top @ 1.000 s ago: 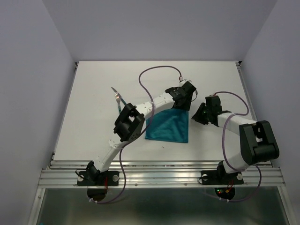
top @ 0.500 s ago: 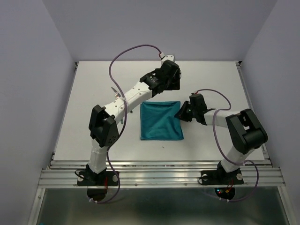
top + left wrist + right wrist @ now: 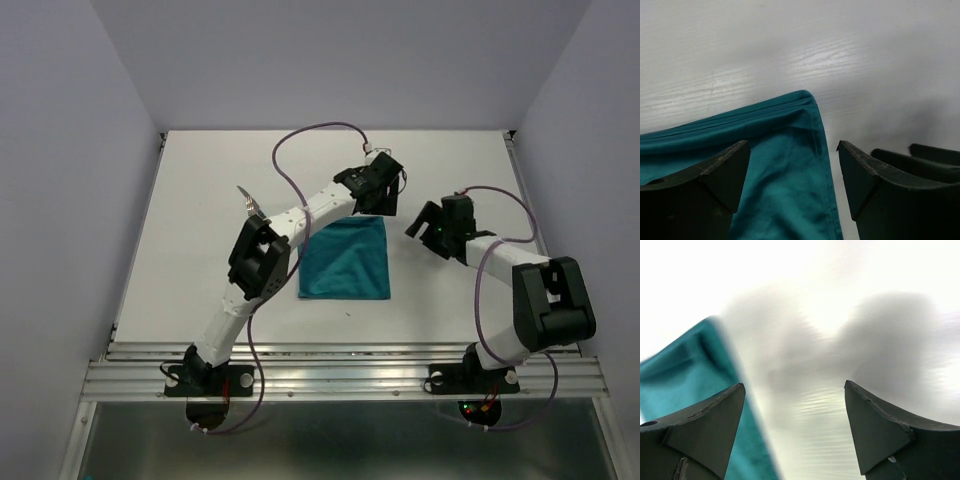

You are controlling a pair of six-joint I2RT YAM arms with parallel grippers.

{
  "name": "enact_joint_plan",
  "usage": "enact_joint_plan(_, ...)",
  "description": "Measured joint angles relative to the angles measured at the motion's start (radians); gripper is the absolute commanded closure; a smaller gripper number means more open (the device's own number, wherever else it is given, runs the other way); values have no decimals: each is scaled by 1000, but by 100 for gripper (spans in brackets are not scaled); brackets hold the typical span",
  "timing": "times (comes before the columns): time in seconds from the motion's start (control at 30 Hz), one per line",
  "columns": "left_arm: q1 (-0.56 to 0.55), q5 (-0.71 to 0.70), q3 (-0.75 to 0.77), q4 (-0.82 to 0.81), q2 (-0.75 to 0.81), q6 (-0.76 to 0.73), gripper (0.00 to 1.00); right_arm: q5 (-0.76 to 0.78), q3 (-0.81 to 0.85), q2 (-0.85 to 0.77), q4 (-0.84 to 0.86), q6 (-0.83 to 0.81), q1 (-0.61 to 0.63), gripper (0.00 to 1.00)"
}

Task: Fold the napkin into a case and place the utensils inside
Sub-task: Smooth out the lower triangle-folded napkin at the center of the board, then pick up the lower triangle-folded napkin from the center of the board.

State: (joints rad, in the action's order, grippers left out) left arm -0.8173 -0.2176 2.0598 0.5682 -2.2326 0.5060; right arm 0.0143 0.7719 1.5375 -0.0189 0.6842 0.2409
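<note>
We see the square teal-green soft cloth napkin (image 3: 345,262) lying flat on the white table (image 3: 200,180). Our left gripper (image 3: 791,147) hovers over its far right corner, jaws spread and empty. Our right gripper (image 3: 795,387) gapes empty beside the right edge.

We find no writing, label, brand mark, number or sign that can be read in any of the three views.
</note>
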Motion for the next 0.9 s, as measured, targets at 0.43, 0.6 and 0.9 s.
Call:
enact_joint_plan(0.43, -77, -83, 241, 111, -274, 34, 25, 6, -124, -112, -57, -52, -220, 13)
enact_joint_plan(0.6, -73, -109, 260, 114, -290, 34, 28, -5, -124, -111, -56, -55, -220, 13)
enact_joint_plan(0.9, -68, -167, 274, 118, -337, 35, 33, -29, -124, -109, -51, -60, -220, 13)
